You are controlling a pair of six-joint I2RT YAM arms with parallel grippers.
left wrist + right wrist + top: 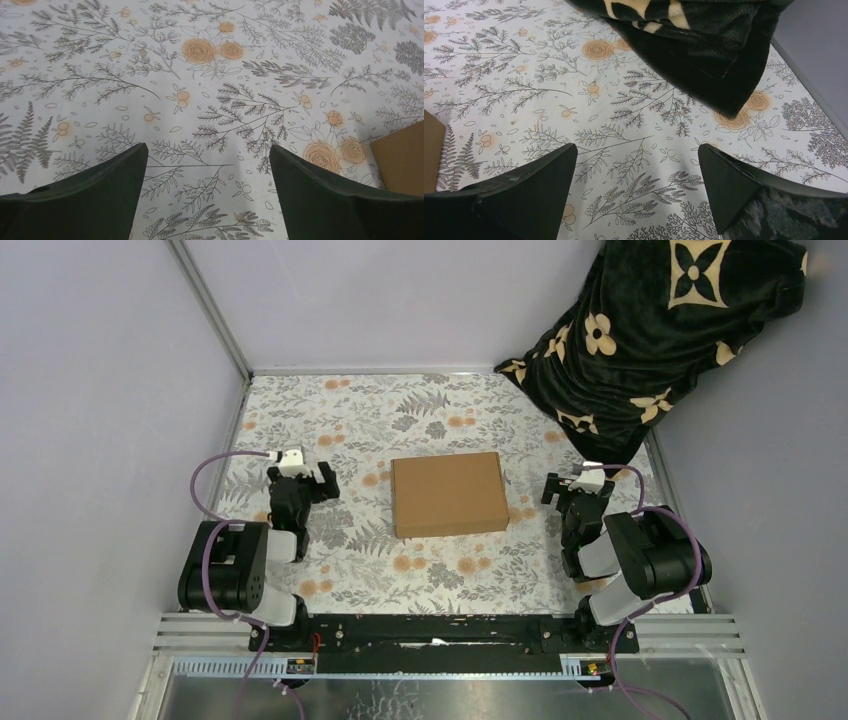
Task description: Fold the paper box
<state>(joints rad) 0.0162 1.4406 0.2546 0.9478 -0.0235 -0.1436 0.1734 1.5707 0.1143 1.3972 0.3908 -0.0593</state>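
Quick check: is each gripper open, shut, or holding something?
Left gripper: open, holding nothing.
Right gripper: open, holding nothing.

paper box: matt brown cardboard, smooth face.
table cover: matt, floral print.
blanket: dark plush cloth.
left gripper: fingers matt black plastic.
corner post: satin metal.

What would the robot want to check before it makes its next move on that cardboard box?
1. Left gripper open and empty: ok.
2. Right gripper open and empty: ok.
3. Paper box lying flat, touching neither gripper: ok.
4. Nothing on top of the box: ok.
5. Black blanket apart from the box: ok.
6. Which flaps are left to fold: cannot tell.
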